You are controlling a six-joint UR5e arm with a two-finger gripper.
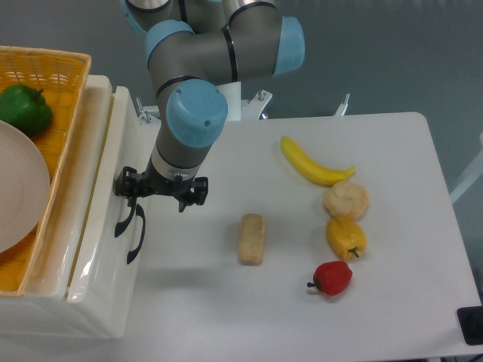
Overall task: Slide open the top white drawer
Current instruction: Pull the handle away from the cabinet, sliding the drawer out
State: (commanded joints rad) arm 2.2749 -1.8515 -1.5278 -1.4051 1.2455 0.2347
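Observation:
The white cabinet stands at the table's left edge. The top white drawer (123, 143) shows its glossy front, with the black curved handle (121, 224) hanging on it. A second black handle (137, 240) just to the right belongs to the lower drawer. My gripper (130, 197) hangs under the grey and blue arm, right at the upper end of the top handle. Its black fingers are open at that handle. The drawer front stands a little out from the cabinet body.
A yellow wicker basket (56, 90) on the cabinet holds a green pepper (24, 108) and a pale plate (19, 196). On the table lie a bread roll (252, 238), banana (313, 164), round bun (346, 200), yellow pepper (346, 237) and red pepper (333, 277).

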